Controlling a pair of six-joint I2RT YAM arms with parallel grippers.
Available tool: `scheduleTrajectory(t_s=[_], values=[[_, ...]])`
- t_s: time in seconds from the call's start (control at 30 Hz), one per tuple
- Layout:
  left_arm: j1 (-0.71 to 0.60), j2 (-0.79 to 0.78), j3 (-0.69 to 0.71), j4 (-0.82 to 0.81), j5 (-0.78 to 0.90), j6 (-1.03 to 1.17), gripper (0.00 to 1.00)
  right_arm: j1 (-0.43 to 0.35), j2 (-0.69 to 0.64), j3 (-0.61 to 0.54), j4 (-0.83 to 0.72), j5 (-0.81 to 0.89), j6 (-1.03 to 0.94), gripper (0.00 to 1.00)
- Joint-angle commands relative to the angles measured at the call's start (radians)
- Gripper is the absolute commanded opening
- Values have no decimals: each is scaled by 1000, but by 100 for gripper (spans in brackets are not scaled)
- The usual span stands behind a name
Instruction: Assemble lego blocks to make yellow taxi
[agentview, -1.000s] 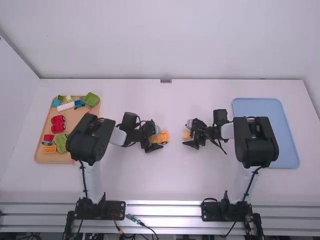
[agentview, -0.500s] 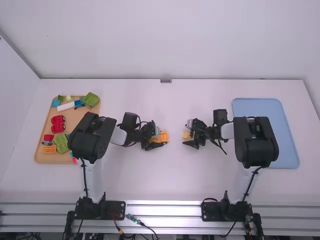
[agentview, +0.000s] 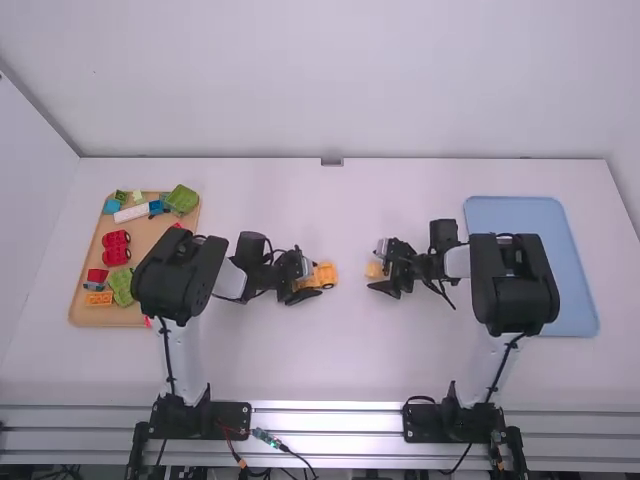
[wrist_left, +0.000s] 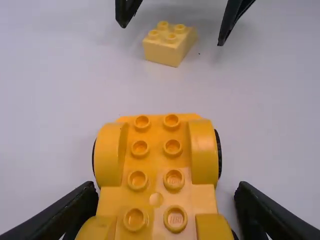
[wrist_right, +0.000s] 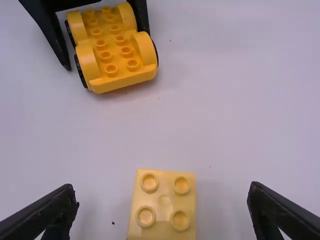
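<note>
**Two open grippers, two parts of a taxi apart on the table**

My left gripper (agentview: 312, 280) is open, its fingers parted on either side of the orange-yellow plastic car base (wrist_left: 156, 150), a studded piece with black wheels under rounded fenders. One finger is so close to the base's side that I cannot tell whether it touches; a gap shows at the other. The base lies on the white table (agentview: 340, 360), studs up.

My right gripper (agentview: 376, 268) is open too, fingers wide. The pale yellow plastic block (wrist_right: 165, 200), with four studs on top, sits between them on the table, clear of both. It is apart from the base, not joined to it.

Off to my left is a tan tray (agentview: 150, 232) with a white brick (agentview: 131, 213), two red pieces (agentview: 116, 247), an orange brick (agentview: 99, 299), and some green and blue pieces. Off to my right lies a light blue tray (agentview: 580, 310), partly behind my right arm.
</note>
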Motion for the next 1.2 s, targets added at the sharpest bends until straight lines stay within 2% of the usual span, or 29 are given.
scheduleTrajectory(t_s=[0.0,0.1,0.23,0.4,0.5,0.7,0.9,1.07,1.17], values=[[2,27,-25,-41,-118,44,72,-1,19,17,-4,-11,-5,89],[2,27,-1,-85,-122,47,68,-1,19,17,-4,-13,-5,89],[7,27,43,-169,-120,55,58,-1,19,17,-3,-14,-5,88],[-3,27,79,-265,-119,170,47,-1,19,17,-5,-11,-4,78],[0,27,122,-381,-119,249,45,-1,19,17,-6,-10,-1,70],[3,27,206,-591,-118,356,39,-1,19,26,-26,19,-1,68],[-4,27,282,-746,-84,417,37,-1,19,60,-93,35,-24,66],[-4,27,295,-769,-85,417,37,0,21,67,-119,40,-31,68],[-4,27,260,-707,-85,410,34,14,42,76,-110,39,-31,67]])
